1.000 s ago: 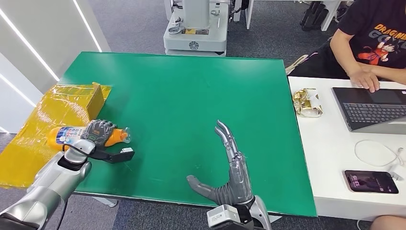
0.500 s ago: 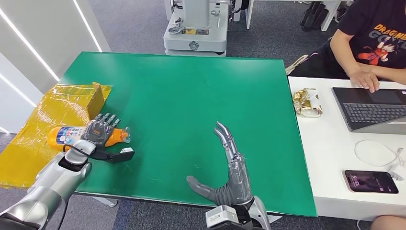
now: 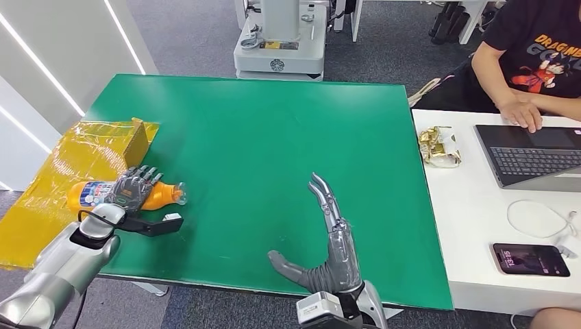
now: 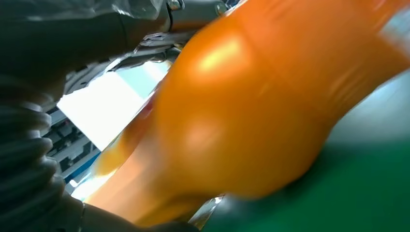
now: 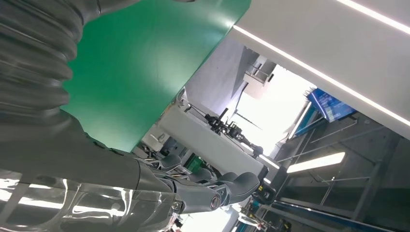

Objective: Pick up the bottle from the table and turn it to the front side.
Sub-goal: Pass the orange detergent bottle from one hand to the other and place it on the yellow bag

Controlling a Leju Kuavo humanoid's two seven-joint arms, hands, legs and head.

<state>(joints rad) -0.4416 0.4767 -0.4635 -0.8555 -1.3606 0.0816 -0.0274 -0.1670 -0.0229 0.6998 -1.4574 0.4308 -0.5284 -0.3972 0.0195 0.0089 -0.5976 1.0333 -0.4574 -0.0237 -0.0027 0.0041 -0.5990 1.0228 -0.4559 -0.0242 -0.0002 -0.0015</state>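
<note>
An orange bottle (image 3: 160, 197) with a white and blue label lies on its side near the left edge of the green table (image 3: 274, 137), cap pointing right. My left hand (image 3: 130, 190) lies over its middle with fingers spread flat and the thumb stretched out on the table beside it. In the left wrist view the bottle's orange body (image 4: 251, 111) is very close and blurred. My right hand (image 3: 330, 243) hovers over the table's near edge, fingers straight and apart, holding nothing. Its fingers (image 5: 217, 189) hang free in the right wrist view.
A yellow taped cardboard box (image 3: 89, 147) sits just behind the bottle. A white table to the right carries a laptop (image 3: 534, 154), a phone (image 3: 531, 259) and a gold wrapper (image 3: 438, 145). A person (image 3: 534, 55) sits there. A white machine base (image 3: 279, 41) stands beyond the table.
My left hand's fingers uncurled from around the bottle and spread flat, and the hand and arm slid slightly left. The bottle stayed put. The right hand has not moved.
</note>
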